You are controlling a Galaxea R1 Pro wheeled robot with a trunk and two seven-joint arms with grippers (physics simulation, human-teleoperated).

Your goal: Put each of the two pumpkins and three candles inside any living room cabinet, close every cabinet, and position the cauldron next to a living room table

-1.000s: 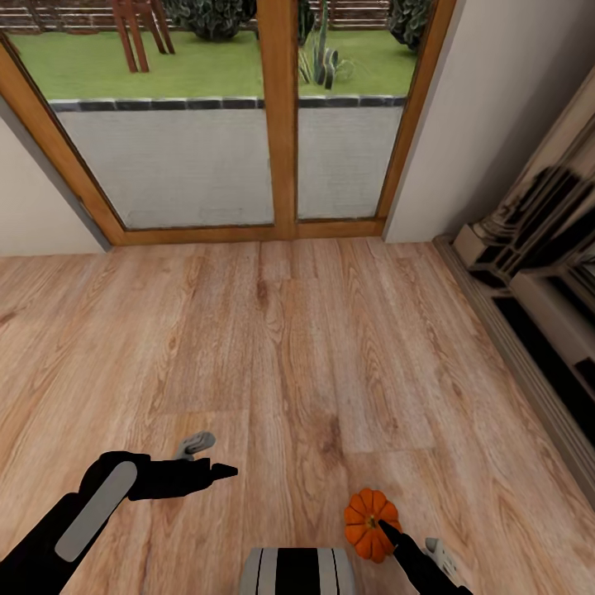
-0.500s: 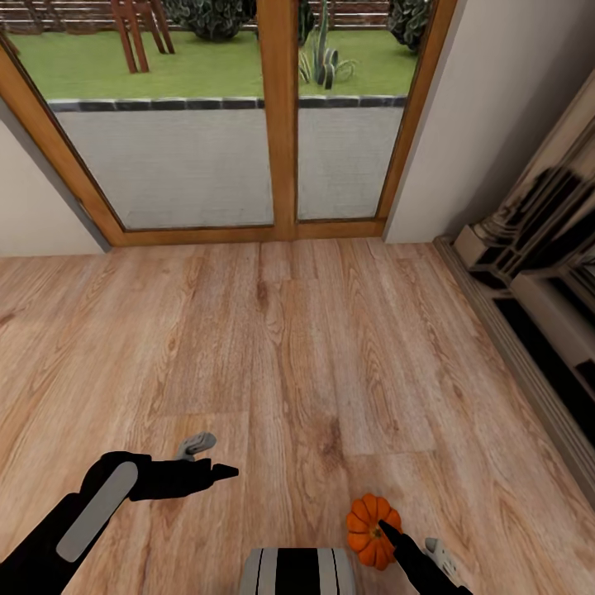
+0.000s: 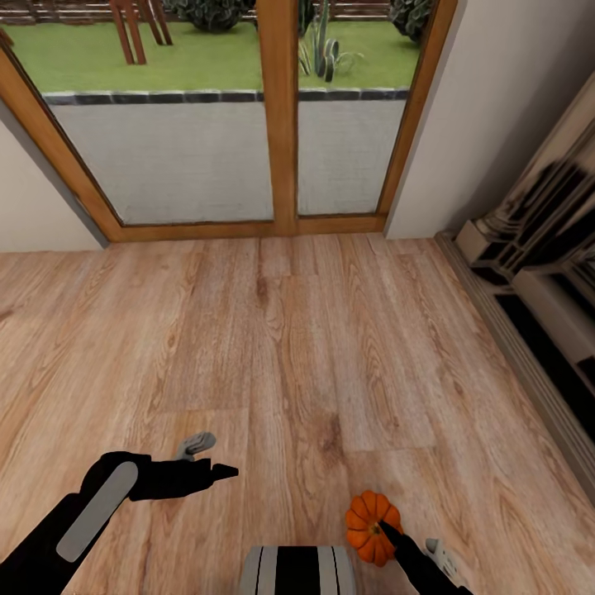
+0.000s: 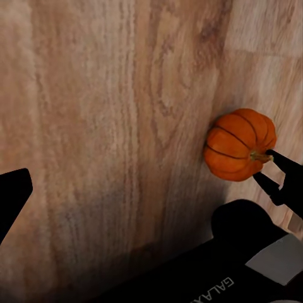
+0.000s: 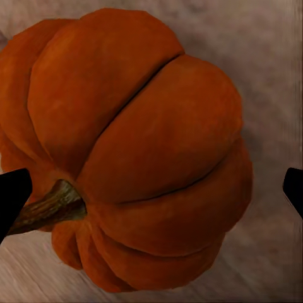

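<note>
- Fingertips of the right gripper [image 5: 151, 189] show as two dark tips at opposite edges of the right wrist view, spread apart with the pumpkin [image 5: 136, 151] between them; whether they touch its skin cannot be told.
- Low in the head view, right of centre, the pumpkin [image 3: 373, 526] lies on the wooden floor [image 3: 289, 347], with one dark finger [image 3: 397, 541] meeting it beside the stem.
- Judged from this, the grasp is still to be made: the fingers should close squarely across the ribbed body, not on the stem, so the round fruit does not roll out.
- At lower left of the head view the left gripper [image 3: 207, 459] hangs over bare floor, fingers parted and holding nothing.
- Further up, glass doors [image 3: 277, 124] fill the top of the frame.
- At the right edge, the pale-and-black structure [image 3: 537, 264] is cut off and smeared; it cannot be identified.
</note>
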